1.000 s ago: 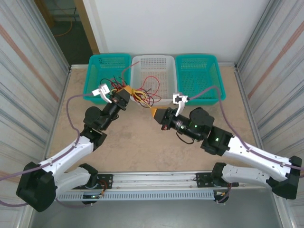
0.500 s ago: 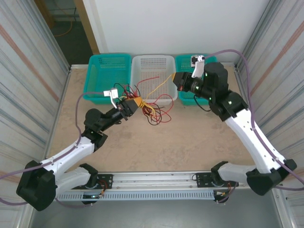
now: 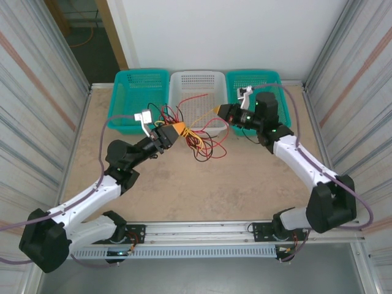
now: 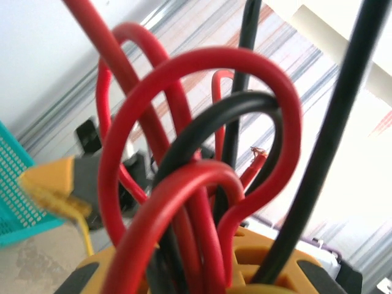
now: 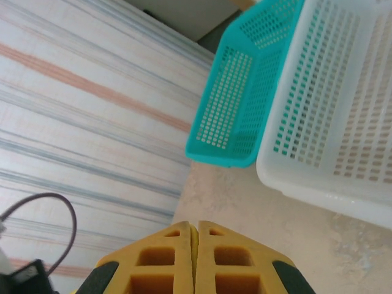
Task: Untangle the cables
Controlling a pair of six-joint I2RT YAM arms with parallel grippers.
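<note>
The table (image 3: 184, 190) carries three baskets along its far edge. The white basket (image 3: 205, 86) sits just beyond the gap between the two grippers. The left teal basket (image 3: 138, 86) is past the left gripper's outer side, and the right teal basket (image 3: 282, 98) is under the right gripper's wrist.

The left gripper (image 3: 176, 130) is clamped on the cables (image 3: 205, 144). Its wrist view has red and black loops jammed between the fingers, threading through one another right at the tips. The rest of the bundle hangs from that grip in the air, to the gripper's right and below the right gripper (image 3: 220, 112).

That gripper's fingers are pressed flat together. The yellow cable (image 3: 202, 118) runs in a straight line from the left gripper's clump to its tips, so I judge it pinched there, and its own wrist view shows a yellow strand at the seam.

The step in hand looks like drawing one strand out: the left gripper anchors the knot while the right takes the yellow end. The red and black loops are all knotted, so most of the task remains.

Next, the right gripper should pull away from the left along the strand's line, slowly. If the whole bundle drags or the loops cinch, it should ease off and pull from another angle.
</note>
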